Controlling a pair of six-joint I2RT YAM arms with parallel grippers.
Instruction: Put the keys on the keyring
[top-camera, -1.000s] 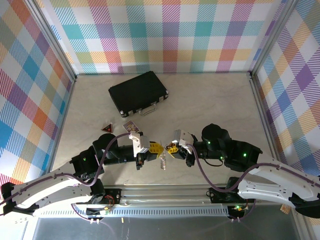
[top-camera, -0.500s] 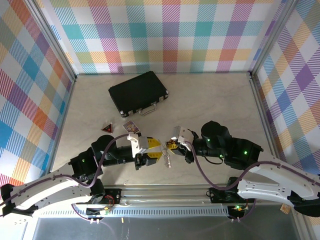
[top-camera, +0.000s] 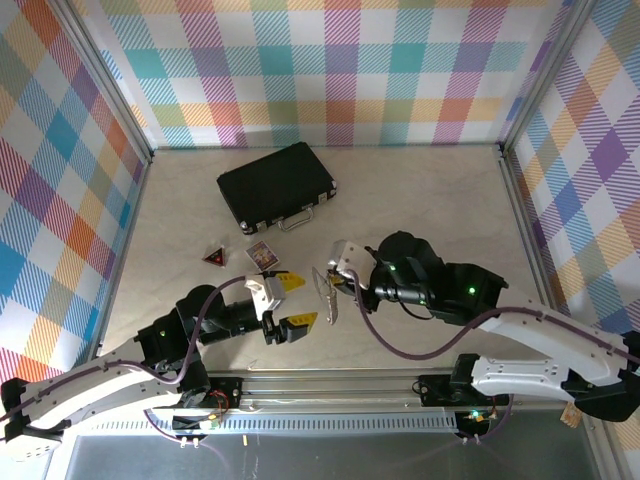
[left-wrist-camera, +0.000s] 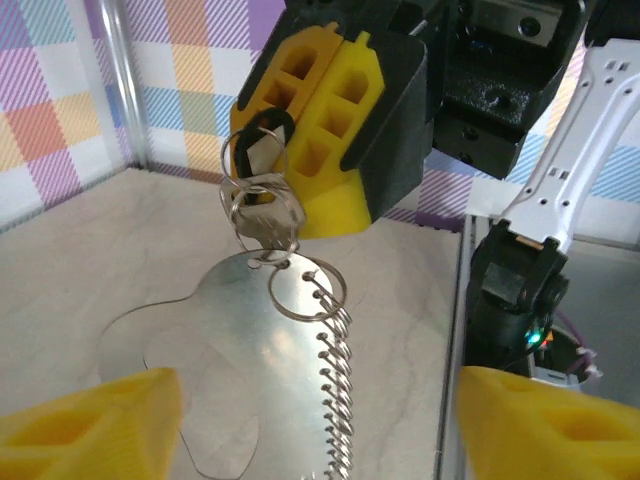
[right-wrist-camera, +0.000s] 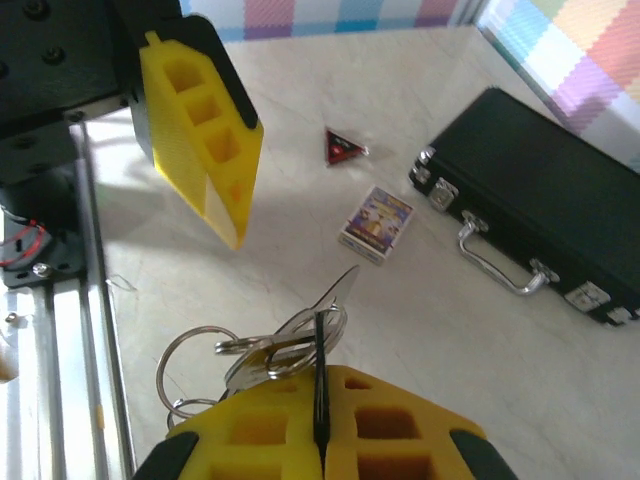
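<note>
left gripper (top-camera: 297, 302) freed, keys (left-wrist-camera: 262, 218) seemingly on keyring (left-wrist-camera: 307, 290)

Black case (top-camera: 276, 186) closed, flat on marble-look table (top-camera: 430, 190), 11 o'clock from table centre, lying askew; silver handle on its 5 o'clock side. Small card box (top-camera: 261, 254) at 6 o'clock from case (print too small to read). Red triangular piece (top-camera: 214, 257) at 9 o'clock from box, near, not touching. Plaid walls (top-camera: 330, 70) around.
</note>
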